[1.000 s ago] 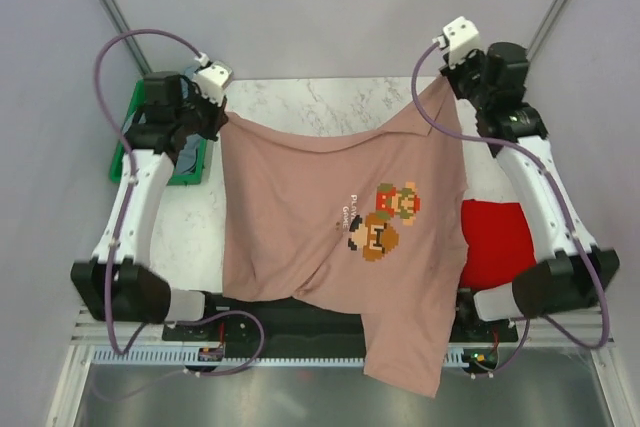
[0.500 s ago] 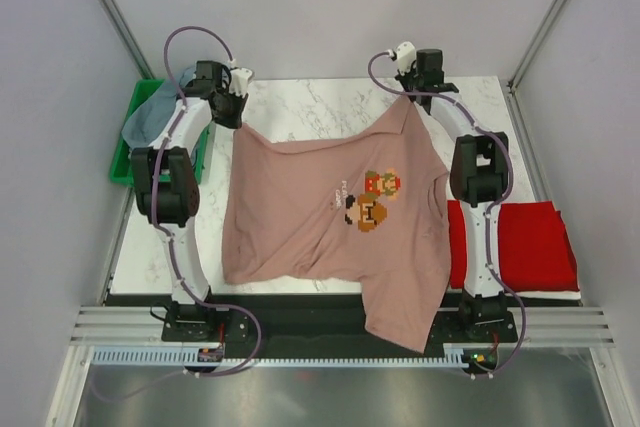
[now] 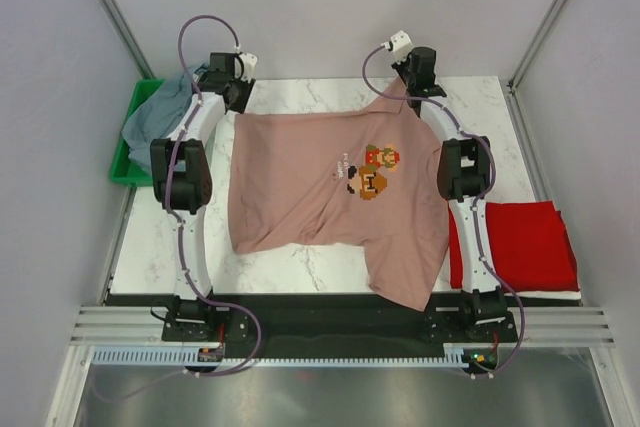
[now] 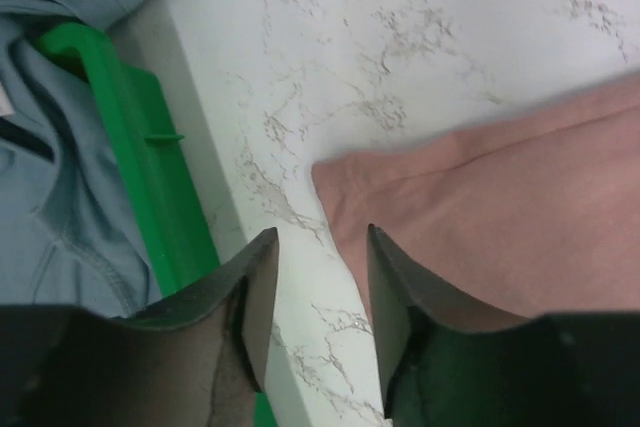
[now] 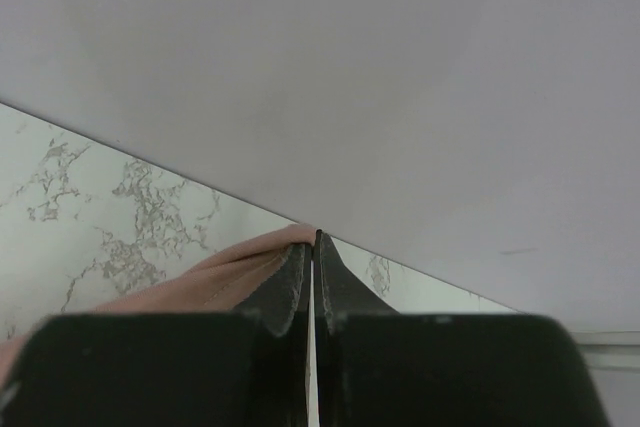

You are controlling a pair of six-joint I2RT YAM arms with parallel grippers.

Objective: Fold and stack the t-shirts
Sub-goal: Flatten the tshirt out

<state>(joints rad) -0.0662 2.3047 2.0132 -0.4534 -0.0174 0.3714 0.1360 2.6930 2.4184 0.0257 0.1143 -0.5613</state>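
Observation:
The dusty-pink t-shirt with its pixel print lies spread on the marble table, front up, one lower part hanging over the near edge. My left gripper hovers at the shirt's far left corner, open, with bare marble between its fingers and the pink t-shirt's corner just to their right. My right gripper is shut on the pink cloth at the far right corner, at the top in the top view. The red t-shirt lies folded at the right. The grey-blue t-shirt lies crumpled in the bin.
A green plastic bin stands on the table's far left corner; its rim runs close beside my left fingers. The back wall stands just behind both grippers. Bare marble shows to the left of the pink shirt.
Both arms reached toward the far edge and lowered the pink shirt flat onto the table. My left gripper opened and let go of its corner; the right one kept its hold.

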